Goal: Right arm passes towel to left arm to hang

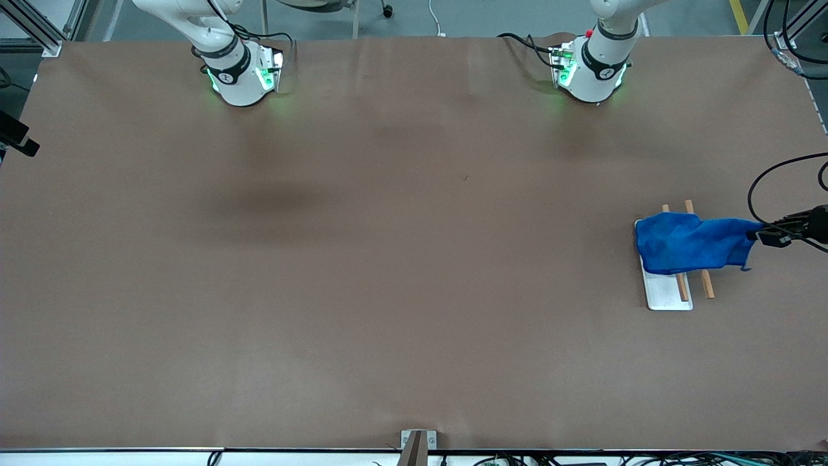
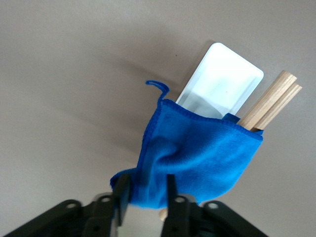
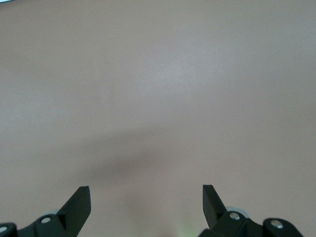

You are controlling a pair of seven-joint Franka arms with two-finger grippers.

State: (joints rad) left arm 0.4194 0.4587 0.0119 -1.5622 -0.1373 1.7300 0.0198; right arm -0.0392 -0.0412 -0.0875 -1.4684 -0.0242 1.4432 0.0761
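Broadly, the brown tabletop (image 1: 362, 272) fills the scene, with both arm bases along its edge farthest from the front camera. The right arm (image 1: 226, 58) waits up out of the way; its right claw (image 3: 146, 205) is spread wide with nothing in it, looking down on bare surface. The left arm (image 1: 598, 61) has its left claw (image 2: 145, 195) at the left arm's end of the tabletop, at the towel's edge.

The towel (image 1: 692, 243) is draped over a small rack (image 1: 666, 291), a white base plate carrying two wooden rails (image 1: 706, 283); both show from under the cloth. In the left wrist view the claw's fingers (image 2: 122, 195) stand partly apart with a fold of the towel's hem between them. Whether they grip it or have let go, I cannot tell.

The step in hand looks like the release after hanging. To do it well, the left claw should part fully before lifting, then draw straight away from the rails, so the hem does not snag and get pulled off.

The towel is bright blue microfibre with a darker stitched border and a short loop of thread (image 2: 159, 87) at one corner. It hangs bunched and creased, not flat.
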